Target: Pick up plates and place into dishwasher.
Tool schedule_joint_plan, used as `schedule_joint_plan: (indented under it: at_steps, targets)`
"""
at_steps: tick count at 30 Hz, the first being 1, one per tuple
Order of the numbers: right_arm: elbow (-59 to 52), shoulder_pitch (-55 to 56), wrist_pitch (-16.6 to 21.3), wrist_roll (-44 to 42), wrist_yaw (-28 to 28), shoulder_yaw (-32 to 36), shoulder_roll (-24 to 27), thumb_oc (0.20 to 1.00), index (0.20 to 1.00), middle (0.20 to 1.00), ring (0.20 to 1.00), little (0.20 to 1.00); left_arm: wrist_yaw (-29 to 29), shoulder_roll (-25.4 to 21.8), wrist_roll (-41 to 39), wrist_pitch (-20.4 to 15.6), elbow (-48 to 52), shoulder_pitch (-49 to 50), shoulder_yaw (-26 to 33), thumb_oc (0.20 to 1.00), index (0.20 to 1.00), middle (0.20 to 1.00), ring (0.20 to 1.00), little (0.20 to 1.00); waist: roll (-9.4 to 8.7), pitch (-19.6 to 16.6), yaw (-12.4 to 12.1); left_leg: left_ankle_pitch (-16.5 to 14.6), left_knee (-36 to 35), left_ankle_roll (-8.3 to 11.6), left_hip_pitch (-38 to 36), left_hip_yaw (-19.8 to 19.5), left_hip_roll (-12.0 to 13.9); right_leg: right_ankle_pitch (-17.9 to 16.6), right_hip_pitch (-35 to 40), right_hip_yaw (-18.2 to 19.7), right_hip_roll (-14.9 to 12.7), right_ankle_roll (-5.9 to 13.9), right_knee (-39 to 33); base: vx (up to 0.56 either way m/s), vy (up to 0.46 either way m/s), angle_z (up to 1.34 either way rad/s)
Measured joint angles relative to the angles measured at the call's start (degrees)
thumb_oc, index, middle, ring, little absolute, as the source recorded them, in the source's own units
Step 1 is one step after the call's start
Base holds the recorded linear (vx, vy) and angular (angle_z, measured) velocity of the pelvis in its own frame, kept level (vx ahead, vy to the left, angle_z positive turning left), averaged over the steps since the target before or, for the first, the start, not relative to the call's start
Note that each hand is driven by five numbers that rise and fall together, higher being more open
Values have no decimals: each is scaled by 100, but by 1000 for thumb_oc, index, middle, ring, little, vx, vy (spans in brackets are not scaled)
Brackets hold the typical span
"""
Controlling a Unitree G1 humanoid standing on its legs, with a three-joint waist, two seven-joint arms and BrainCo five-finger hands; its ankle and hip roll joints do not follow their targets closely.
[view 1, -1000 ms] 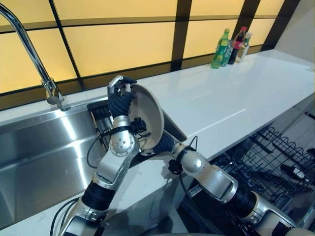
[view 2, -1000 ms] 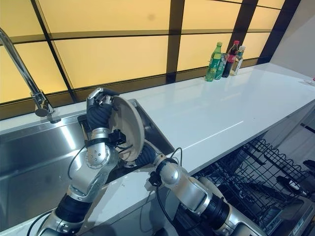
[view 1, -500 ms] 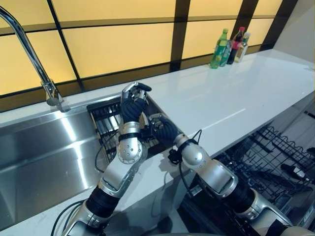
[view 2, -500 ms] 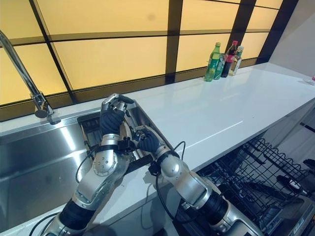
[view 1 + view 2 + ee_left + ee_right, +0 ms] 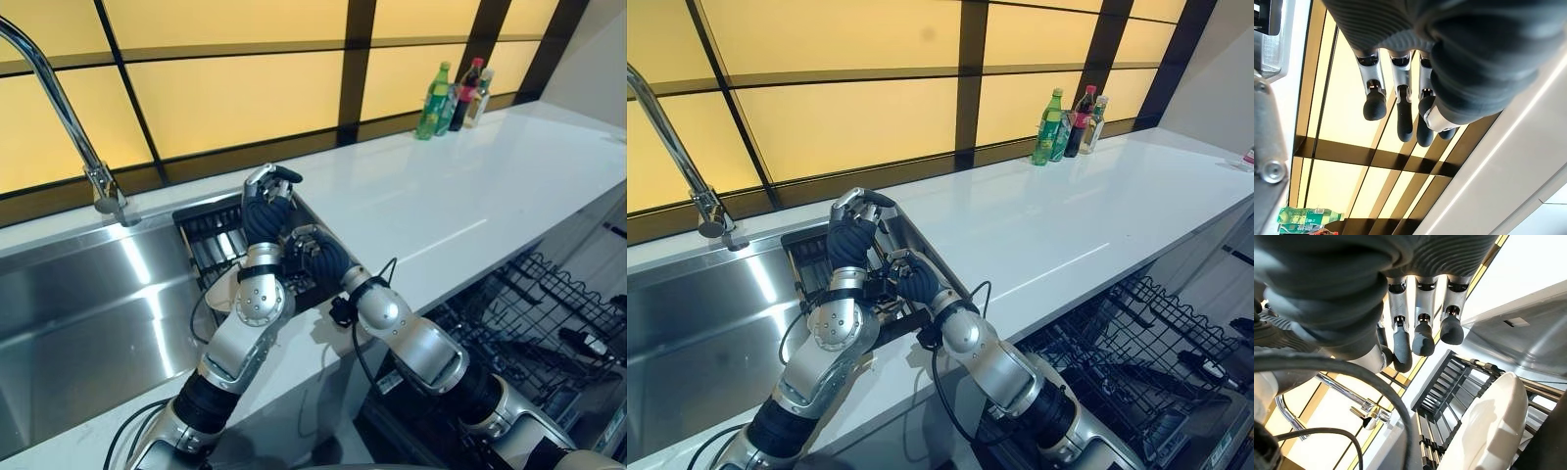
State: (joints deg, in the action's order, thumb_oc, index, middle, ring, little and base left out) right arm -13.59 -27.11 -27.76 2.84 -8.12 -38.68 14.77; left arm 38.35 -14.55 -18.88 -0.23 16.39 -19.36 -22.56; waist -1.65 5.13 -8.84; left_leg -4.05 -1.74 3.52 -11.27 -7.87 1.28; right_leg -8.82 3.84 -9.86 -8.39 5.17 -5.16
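A cream plate (image 5: pixel 1493 431) leans on its edge in the black dish rack (image 5: pixel 211 235) at the right end of the sink. In the left eye view only a sliver of the plate (image 5: pixel 219 292) shows behind my left forearm. My left hand (image 5: pixel 266 196) is raised above the rack, nearly closed, its fingers (image 5: pixel 1403 117) holding nothing. My right hand (image 5: pixel 318 259) hangs low over the rack's right side, just beside the left wrist, with relaxed fingers (image 5: pixel 1422 335) and nothing in them. The plate lies a little beyond those fingers.
The steel sink (image 5: pixel 88 304) with its tall tap (image 5: pixel 59 108) lies to the left. A white counter (image 5: pixel 460 186) runs to the right, with four bottles (image 5: pixel 451 93) at the back. The open dishwasher's wire basket (image 5: pixel 549 304) is at lower right.
A second ago both hands held the plate upright above the rack. It now rests in the rack, and both hands have let go, the left shifting slightly right and the right rising slightly.
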Motion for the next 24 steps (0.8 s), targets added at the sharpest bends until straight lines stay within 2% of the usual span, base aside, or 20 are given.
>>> schedule_joint_plan:
  at_steps: [1, 2, 3, 4, 8, 11, 12, 13, 14, 16, 18, 21, 24]
  targets:
    - [0, 0, 0, 0, 0, 0, 0, 231, 231, 231, 231, 231, 0, 0, 0, 0, 0, 0, 0, 200, 200, 200, 200, 200, 2, -1, 0, 0, 0, 0, 0, -1, 0, 0, 1, 0, 0, 0, 0, 0, 0, 0]
    - [0, 0, 0, 0, 0, 0, 1, 485, 485, 485, 485, 485, 0, 1, 0, 0, 0, 0, 0, 200, 200, 200, 200, 200, 1, -3, 0, 0, 1, 0, 0, -1, 0, 0, 2, 0, 0, 0, 0, 0, 0, 0]
    - [0, 0, 0, 0, 0, 0, 0, 856, 856, 856, 856, 856, 0, 0, 0, 0, 0, 0, 0, 200, 200, 200, 200, 200, 1, -4, 0, 0, 2, 0, -1, -1, 0, 0, 3, 0, 0, 0, 0, 0, 0, 0]
    - [0, 0, 0, 0, -1, 0, -1, 1000, 1000, 1000, 1000, 1000, 0, 0, 0, 0, -1, 0, 0, 200, 200, 200, 200, 200, 0, -5, -2, 0, 3, 0, 0, -3, 0, 0, 5, -1, 0, 0, 0, 0, 0, 0]
    - [0, 0, 0, 0, -2, 0, -7, 1000, 1000, 1000, 1000, 1000, -44, -2, 3, -8, -7, 0, 2, 200, 200, 200, 200, 200, 1, -9, -3, 0, 10, 1, 0, -9, 0, -1, 11, -1, 0, -1, 0, 0, 0, 0]
    - [2, 0, 69, -25, -9, 5, 45, 1000, 1000, 1000, 1000, 1000, -405, -33, 209, -3, -7, -1, 3, 200, 200, 200, 200, 200, 5, -16, -1, 1, 13, 1, 1, -11, 0, -1, 13, -2, -1, -2, 0, 0, 0, 0]
    - [-1, 1, 180, -49, -6, 9, 88, 1000, 1000, 1000, 1000, 1000, -581, -89, 264, 25, -5, -2, 3, 464, 464, 464, 464, 464, 11, -24, 3, 1, 13, 1, 2, -11, 0, -1, 12, -2, -1, -2, 0, 0, 0, 0]
    - [-34, 5, 281, -99, 13, 34, 142, 1000, 1000, 1000, 1000, 1000, -794, -186, 303, 140, -6, -2, 14, 793, 793, 793, 793, 793, 23, -34, 5, 1, 12, 1, 2, -11, 0, -1, 12, -1, -2, -1, 1, 0, 0, 0]
    - [-139, 20, 337, -187, 15, 97, 219, 1000, 1000, 1000, 1000, 1000, -982, -308, 370, 271, -6, 0, 22, 1000, 1000, 1000, 1000, 1000, 36, -41, 5, 1, 10, 1, 3, -10, 0, -1, 12, -1, -3, -1, 0, 0, 0, 0]
    - [-249, 43, 451, -500, 27, 318, 412, 1000, 1000, 1000, 1000, 1000, -1258, -592, 557, 449, 7, 14, 157, 1000, 1000, 1000, 1000, 1000, 73, -63, 12, 0, 5, 1, 4, -9, 0, 0, 11, 0, -4, -1, 0, 0, 0, 0]
    - [-419, 205, 640, -711, 33, 655, 528, 1000, 1000, 1000, 1000, 1000, -1495, -775, 711, 605, -44, 147, 590, 1000, 1000, 1000, 1000, 1000, 129, -98, 22, 0, -5, 1, 3, -9, 2, 1, 9, -1, -3, -1, 0, 0, 0, 0]
    - [-533, 413, 982, -850, 83, 1127, 710, 1000, 1000, 1000, 1000, 1000, -1696, -1104, 1152, 656, -473, 381, 1191, 1000, 1000, 1000, 1000, 1000, 240, -166, 26, 1, -24, 1, -3, -11, 13, 3, 7, -1, 3, -1, 0, 0, 0, 0]
    - [-545, 665, 1111, -927, 188, 1478, 851, 1000, 1000, 1000, 1000, 1000, -1867, -1325, 1377, 702, -910, 654, 1679, 1000, 1000, 1000, 1000, 1000, 325, -220, 24, 5, -49, 5, -11, -14, 24, 13, 8, -6, 10, 1, -1, 25, 1, 1]
